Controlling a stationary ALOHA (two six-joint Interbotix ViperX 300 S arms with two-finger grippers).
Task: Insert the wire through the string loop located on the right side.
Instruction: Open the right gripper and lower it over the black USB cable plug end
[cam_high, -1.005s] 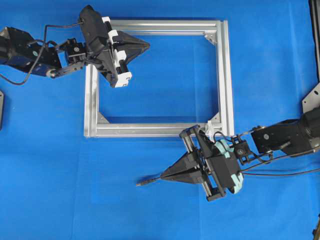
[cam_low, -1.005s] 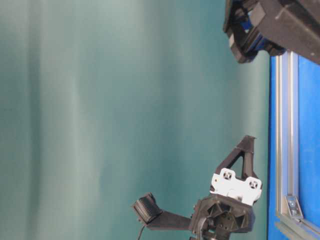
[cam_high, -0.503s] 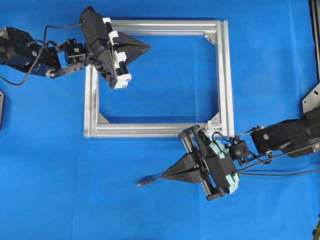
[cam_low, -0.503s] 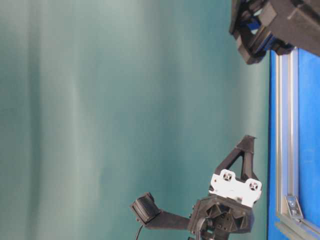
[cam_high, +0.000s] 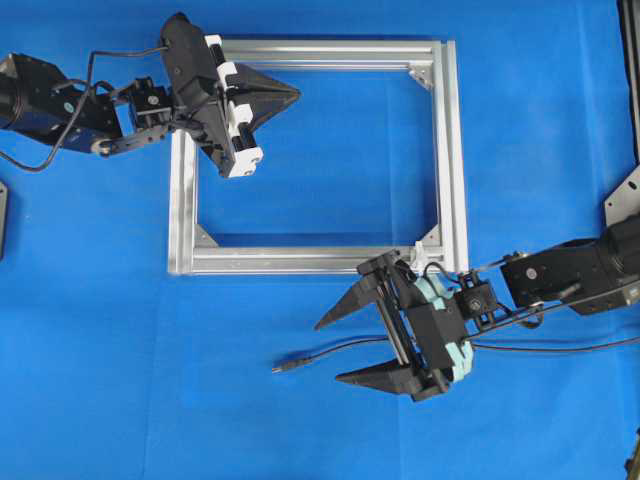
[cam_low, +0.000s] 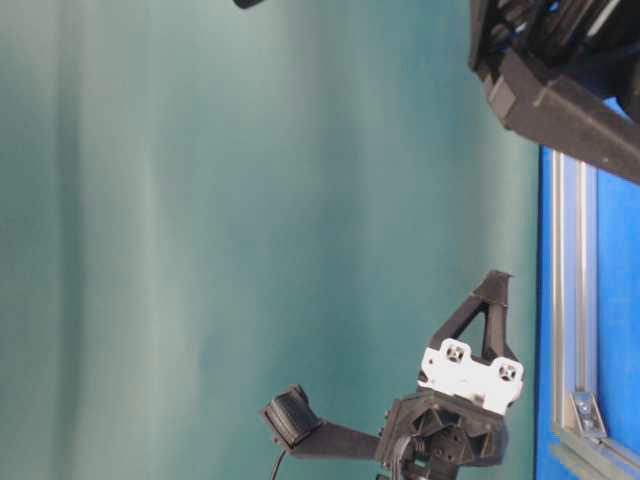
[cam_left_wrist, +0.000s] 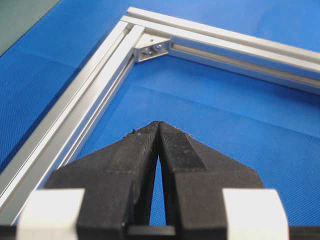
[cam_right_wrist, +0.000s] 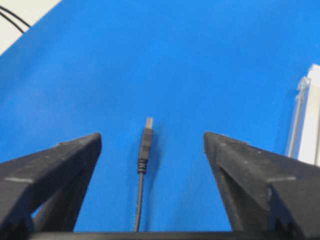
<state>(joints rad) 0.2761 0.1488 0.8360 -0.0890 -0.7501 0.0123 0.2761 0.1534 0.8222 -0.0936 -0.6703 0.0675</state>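
The wire (cam_high: 330, 350) lies loose on the blue mat, its plug tip (cam_high: 279, 368) pointing left. My right gripper (cam_high: 328, 352) stands open over it, one finger on each side, touching nothing. In the right wrist view the plug (cam_right_wrist: 146, 141) rests on the mat between the two spread fingers of the right gripper (cam_right_wrist: 152, 137). The string loop (cam_high: 418, 247) shows as a tiny white strip on the frame's lower bar near its right corner, just above the right wrist. My left gripper (cam_high: 296, 93) is shut on nothing over the frame's upper left part; its tips (cam_left_wrist: 159, 124) meet.
A silver aluminium frame (cam_high: 455, 150) lies flat on the mat, with corner brackets (cam_left_wrist: 152, 47) inside its corners. The right arm's own black cables (cam_high: 560, 345) trail off to the right. A dark object (cam_high: 2, 215) sits at the left edge.
The right gripper has opened and let go of the wire, which now lies on the mat between its fingers. The left arm has not moved.
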